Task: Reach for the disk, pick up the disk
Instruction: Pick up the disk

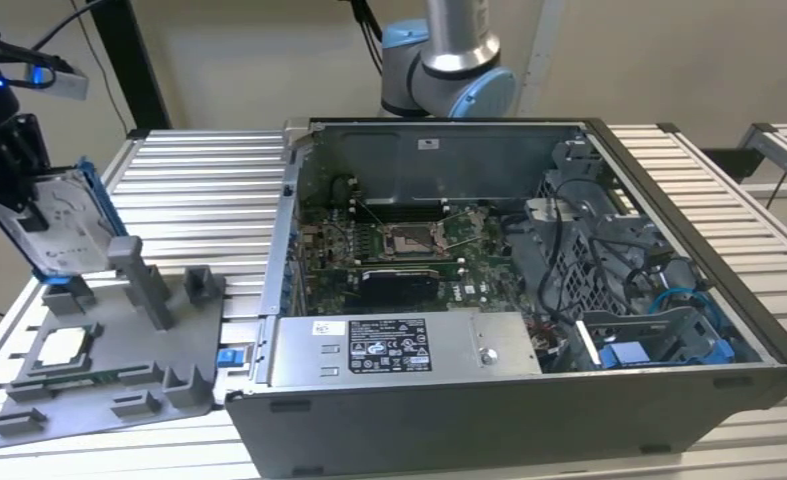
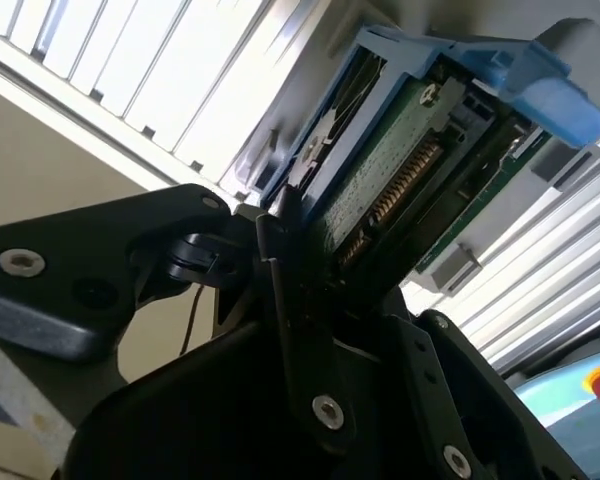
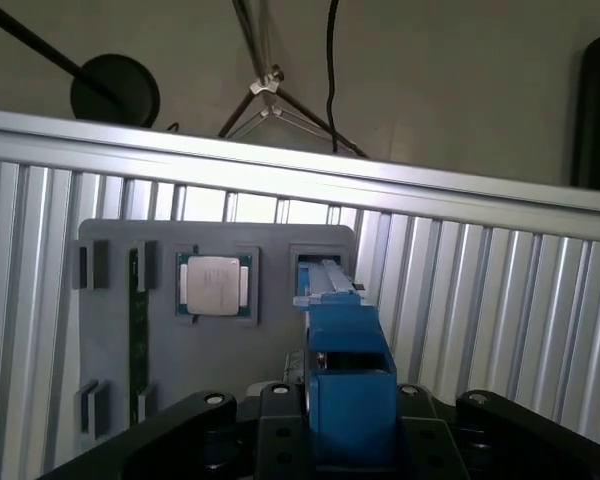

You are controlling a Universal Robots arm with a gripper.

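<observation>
Black fingers (image 2: 295,340) clamp the disk (image 2: 400,170) at the grey holder (image 1: 106,395); pick-up seems underway, needing a steady lift.

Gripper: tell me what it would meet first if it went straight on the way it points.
Probably the grey tray. The gripper is shut on the disk and points at the tray's slot beside the chip, so the disk's edge would touch there first. The depth is unclear.
</observation>
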